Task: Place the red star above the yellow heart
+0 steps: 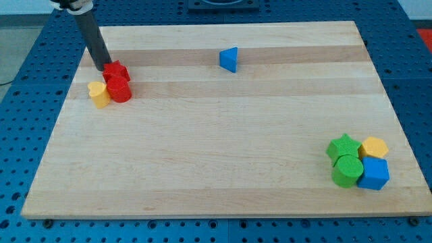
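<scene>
Pressing against the red star (116,70) from its upper-left side, my tip (105,68) works at the board's (216,162) top-left corner; the rod carries no claw, so nothing opens or closes. The star sits just up and right of the yellow heart (98,94), with a red cylinder (120,90) touching the heart's right side. The positioning step looks nearly done; the next move seemingly calls for a short nudge leftward, squaring the star directly above the heart.

Red star (116,70), yellow heart (98,94), blue triangle (229,59), light wooden board (216,155).
</scene>
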